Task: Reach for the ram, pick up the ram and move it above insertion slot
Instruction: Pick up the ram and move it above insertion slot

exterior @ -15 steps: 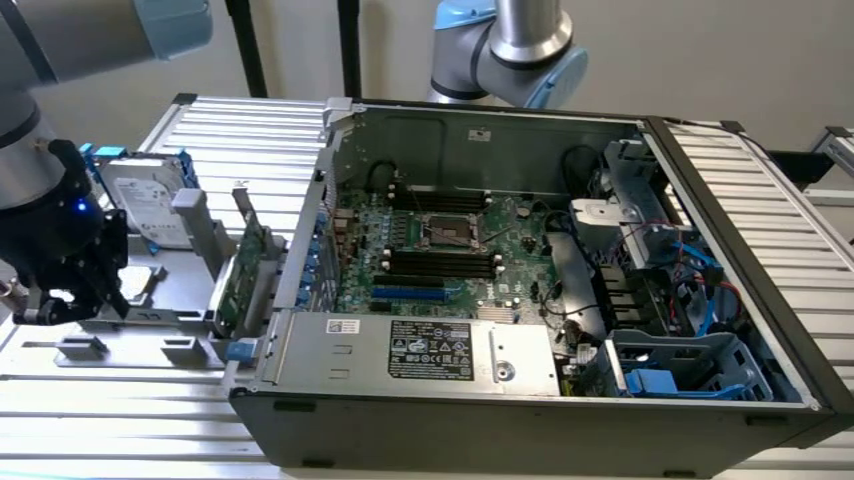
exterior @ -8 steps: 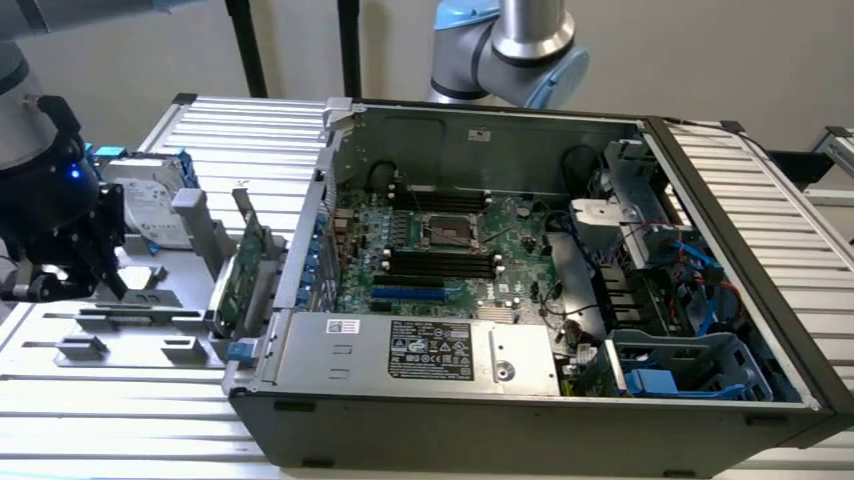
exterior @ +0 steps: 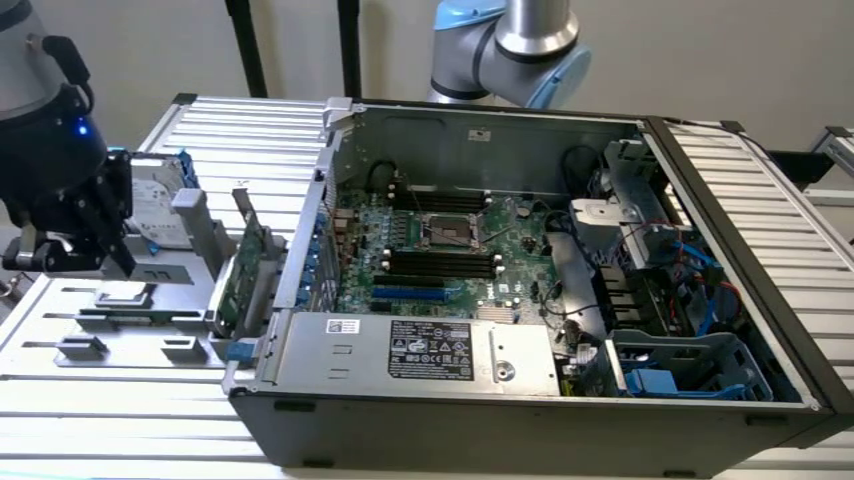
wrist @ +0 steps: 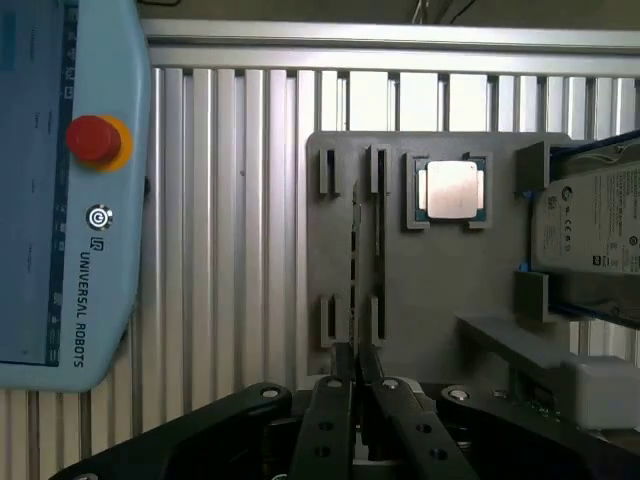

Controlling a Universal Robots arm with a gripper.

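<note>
Bright even light, soft shadows, perhaps glare on slats (wrist: 240, 220)

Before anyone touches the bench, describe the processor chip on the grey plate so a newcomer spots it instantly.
Look at the grey holder plate on the ribbed metal table. Just beside the labelled hard drive sits the processor chip, lying flat in a shallow frame. It alone is square with a silver top.

Two rams (wrist: 353, 258), one processor chip (wrist: 450, 190), one hard drive (wrist: 590, 225), four insertion slots (exterior: 441, 265), perhaps four more
</note>
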